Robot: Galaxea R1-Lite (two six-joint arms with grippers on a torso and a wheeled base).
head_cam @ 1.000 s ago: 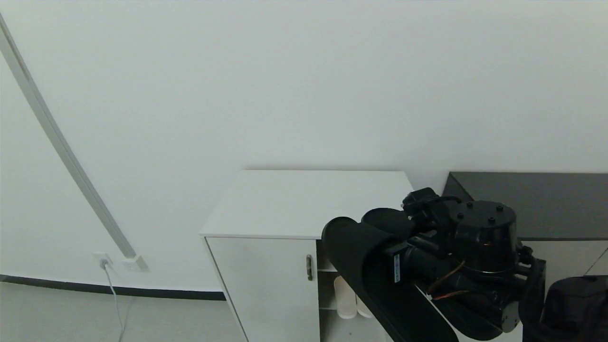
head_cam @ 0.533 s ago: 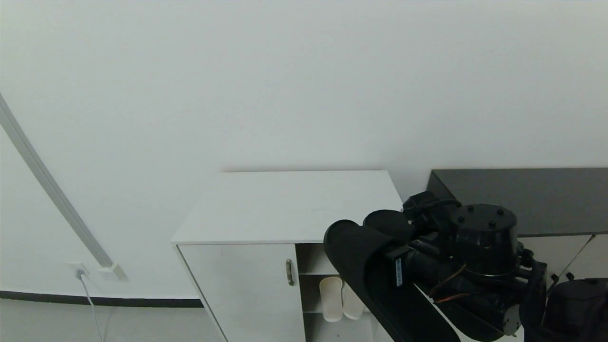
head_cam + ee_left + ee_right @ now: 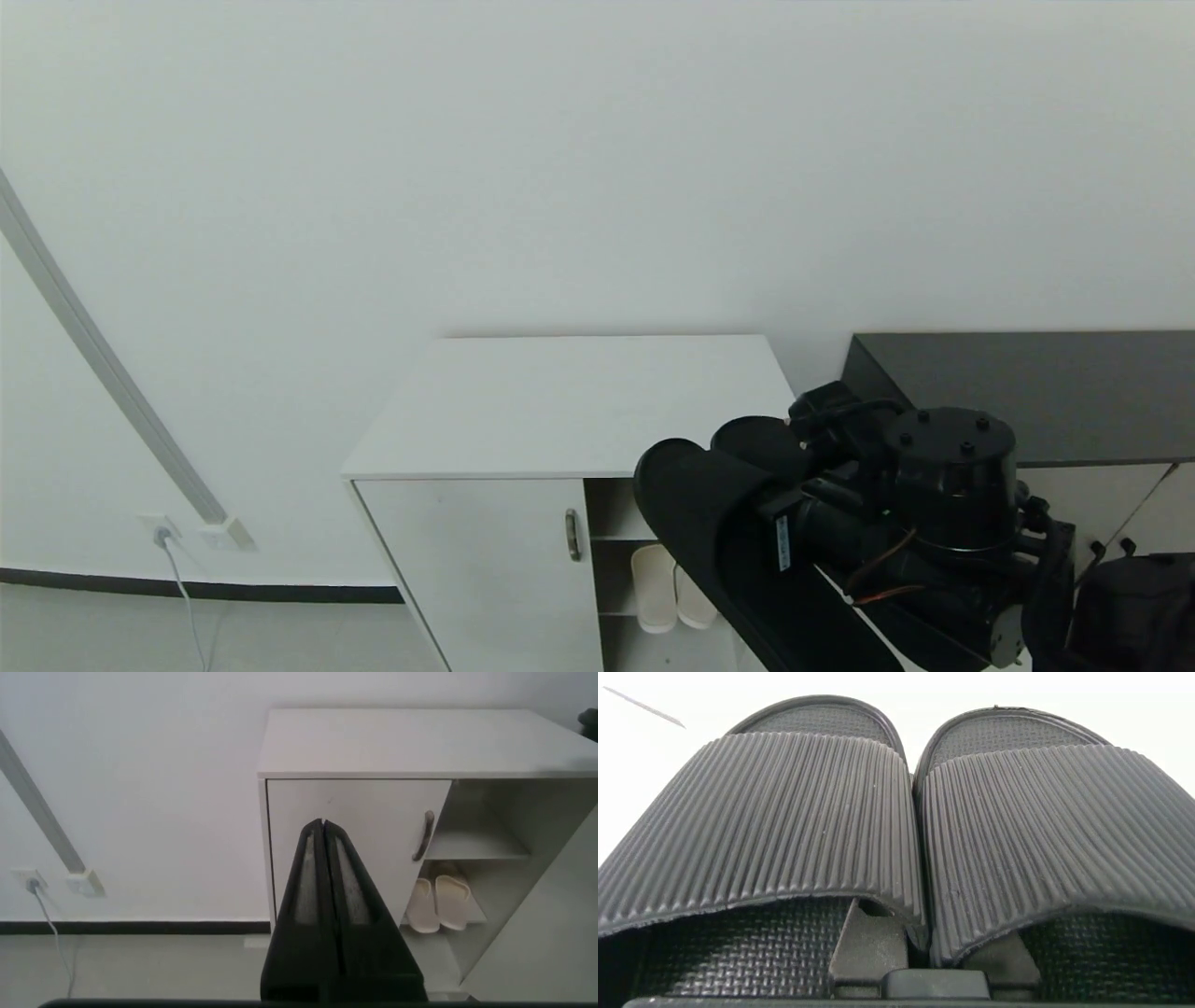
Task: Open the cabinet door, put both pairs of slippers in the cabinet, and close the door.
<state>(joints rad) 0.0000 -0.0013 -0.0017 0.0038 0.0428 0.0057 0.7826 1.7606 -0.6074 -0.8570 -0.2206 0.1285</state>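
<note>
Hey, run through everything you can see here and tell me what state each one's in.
White wooden cabinet: right side open, shelves exposed.
Handled white cabinet door: shut.
Pair of cream slippers: on a shelf inside.
Pair of black ribbed slippers: held by right gripper, outside cabinet.
Left gripper: jaws shut, empty.

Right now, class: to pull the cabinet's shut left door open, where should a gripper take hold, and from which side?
Take the dark bar handle at its middle, coming straight from the front and closing sideways across it. It stands upright by the shut door's inner edge, next to the open half, and seems to bow off the panel, probably leaving finger room.
</note>
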